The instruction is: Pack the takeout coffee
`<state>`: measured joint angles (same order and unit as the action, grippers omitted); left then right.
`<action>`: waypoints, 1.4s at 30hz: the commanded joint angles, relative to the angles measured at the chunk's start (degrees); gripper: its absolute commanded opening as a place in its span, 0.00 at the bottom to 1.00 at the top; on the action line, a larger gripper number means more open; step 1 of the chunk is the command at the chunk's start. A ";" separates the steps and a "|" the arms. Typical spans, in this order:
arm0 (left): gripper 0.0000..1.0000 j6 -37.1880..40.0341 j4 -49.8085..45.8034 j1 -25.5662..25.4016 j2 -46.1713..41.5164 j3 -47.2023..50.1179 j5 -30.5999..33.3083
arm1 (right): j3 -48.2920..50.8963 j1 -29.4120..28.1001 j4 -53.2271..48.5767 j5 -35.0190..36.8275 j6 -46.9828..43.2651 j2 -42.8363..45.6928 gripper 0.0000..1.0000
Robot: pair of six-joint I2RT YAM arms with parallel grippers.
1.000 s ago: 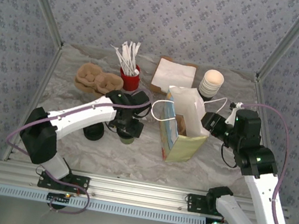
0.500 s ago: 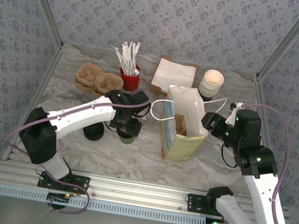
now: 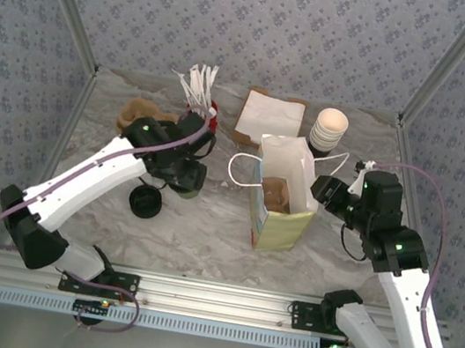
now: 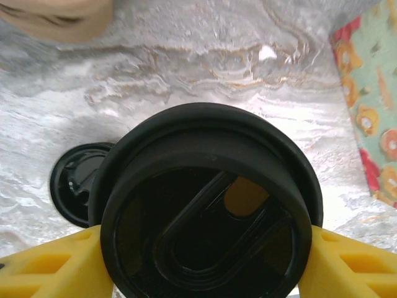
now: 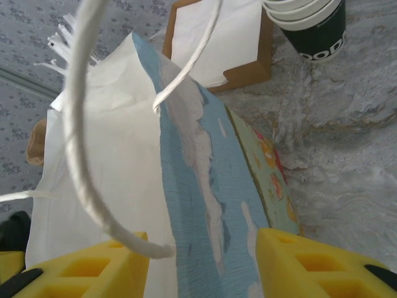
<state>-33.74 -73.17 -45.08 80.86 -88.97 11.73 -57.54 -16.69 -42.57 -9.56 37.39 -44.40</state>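
Carry step. My L gripper (image 4: 201, 261) pinches the takeout coffee (image 4: 211, 205), left of the paper bag (image 3: 282, 223). R gripper (image 5: 201, 261) straddles bag wall; can't tell if clamped. Next: swing over mouth, lower.

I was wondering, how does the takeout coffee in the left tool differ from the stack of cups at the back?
The takeout coffee wears a black lid; the stack of cups is lidless, cream insides showing. The coffee is one cup, gripped by the left tool; the stack is several nested, standing free on the table. Both have dark green sides.
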 commanded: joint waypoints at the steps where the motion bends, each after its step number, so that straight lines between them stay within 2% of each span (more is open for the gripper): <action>1: 0.68 -0.53 -7.42 0.42 -1.89 -5.63 3.39 | 1.10 -1.85 1.08 -0.11 2.14 0.28 0.51; 4: 0.67 -0.17 -10.64 0.42 -1.51 -11.09 5.35 | 1.91 -3.31 1.31 0.54 2.77 0.00 0.50; 8: 0.67 0.33 -13.75 0.50 -0.52 -16.62 6.91 | 2.57 -5.51 2.50 1.62 3.63 -0.62 0.41; 10: 0.67 0.73 -15.08 0.48 0.31 -19.78 7.16 | 3.00 -6.64 4.39 1.40 4.00 -1.53 0.31; 12: 0.66 1.17 -17.09 0.51 1.36 -24.11 7.77 | 2.96 -7.44 5.53 0.94 4.76 -2.86 0.26; 17: 0.64 1.62 -23.15 0.33 5.05 -36.52 9.22 | 3.19 -11.52 10.60 3.49 9.09 -4.44 0.18; 23: 0.63 1.66 -27.32 -0.86 7.43 -44.39 10.10 | 2.93 -18.83 14.25 8.51 14.52 -8.47 0.12; 29: 0.61 3.05 -29.15 -1.73 10.35 -53.51 8.87 | 1.73 -25.77 16.39 15.19 18.55 -11.36 0.12; 37: 0.60 3.79 -29.14 -3.02 12.48 -56.02 7.29 | 0.95 -34.33 19.02 24.50 23.97 -13.75 0.16; 42: 0.60 3.68 -29.14 -4.60 13.82 -55.89 6.83 | -0.60 -38.81 19.85 26.62 25.33 -16.25 0.29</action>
<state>-30.89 -92.16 -48.66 93.91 -143.87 19.22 -55.77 -53.98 -23.68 13.26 60.62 -59.75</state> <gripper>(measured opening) 0.641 0.283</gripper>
